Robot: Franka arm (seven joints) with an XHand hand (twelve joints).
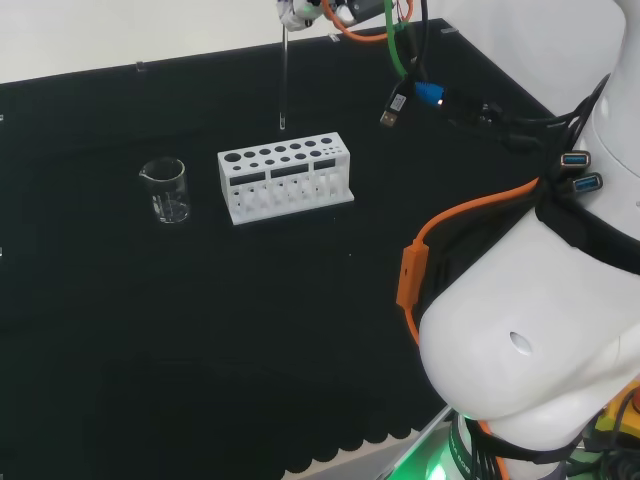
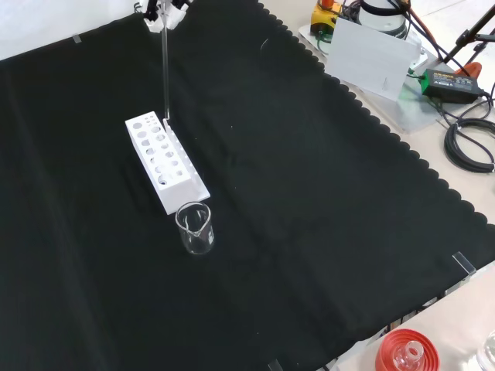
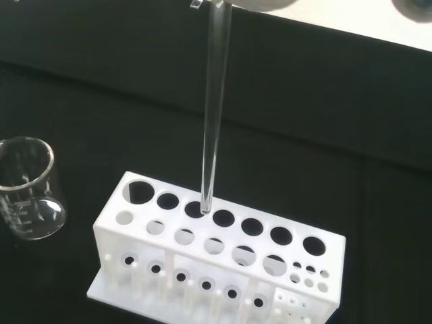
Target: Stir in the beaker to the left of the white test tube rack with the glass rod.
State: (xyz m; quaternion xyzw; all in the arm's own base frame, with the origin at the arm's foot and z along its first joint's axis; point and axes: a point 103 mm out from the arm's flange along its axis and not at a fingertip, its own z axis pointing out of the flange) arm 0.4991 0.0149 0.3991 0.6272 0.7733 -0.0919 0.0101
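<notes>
A clear glass rod hangs upright from the hand at the top edge of the head view, and the hand is shut on the rod's upper end. The rod's lower tip hovers just above the back row of holes of the white test tube rack. In the front view the rod drops from the hand to the rack's far end. An empty clear beaker stands on the cloth left of the rack in the head view, nearer the camera in the front view.
The arm's white links with orange and black cables take up the right of the head view. A red ribbed ring with glassware sits at the front view's lower right. A white board and power cables lie off the cloth.
</notes>
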